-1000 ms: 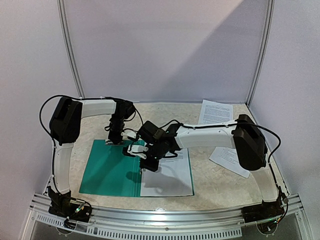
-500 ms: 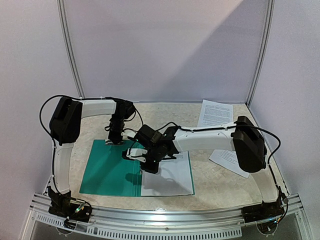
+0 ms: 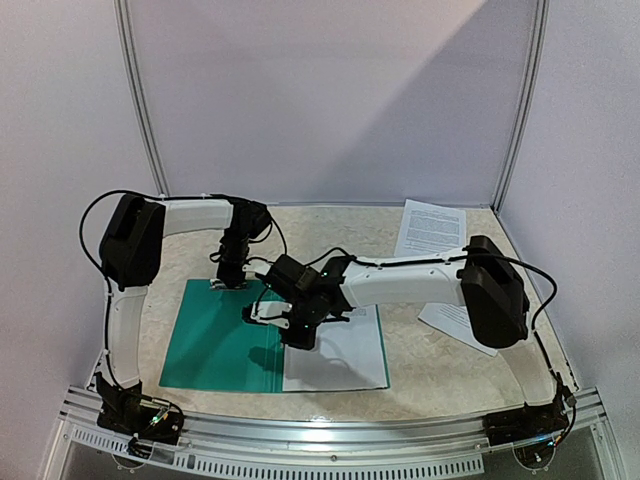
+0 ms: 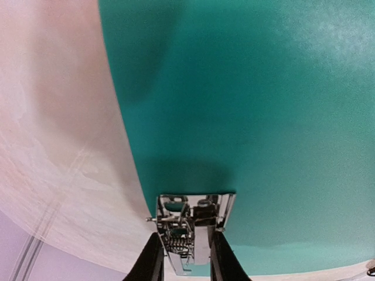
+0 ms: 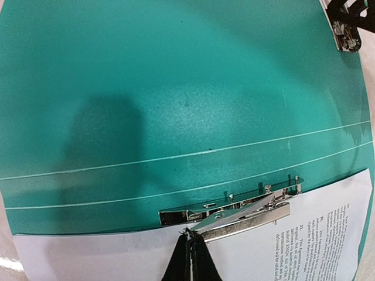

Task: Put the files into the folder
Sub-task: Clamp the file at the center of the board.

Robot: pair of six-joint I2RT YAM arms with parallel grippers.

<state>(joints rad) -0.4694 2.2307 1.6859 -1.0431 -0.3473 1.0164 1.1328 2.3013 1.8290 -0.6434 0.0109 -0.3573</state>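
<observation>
Right gripper (image 5: 189,246) clenched, tips touching long clip (image 5: 234,213) lying left-right just above. Sheet (image 5: 293,246) lower right. Left gripper (image 4: 186,243) grasps edge clip (image 4: 193,222) on folder (image 4: 263,105).

Soft even light, faint shadows, fisheye-bowed edges.

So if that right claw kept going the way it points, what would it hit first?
The right gripper, shut, aims at the long metal clip along the folder's spine, at the printed sheet's edge. Its tips look nearly on the clip's lever; contact is hard to judge.
</observation>
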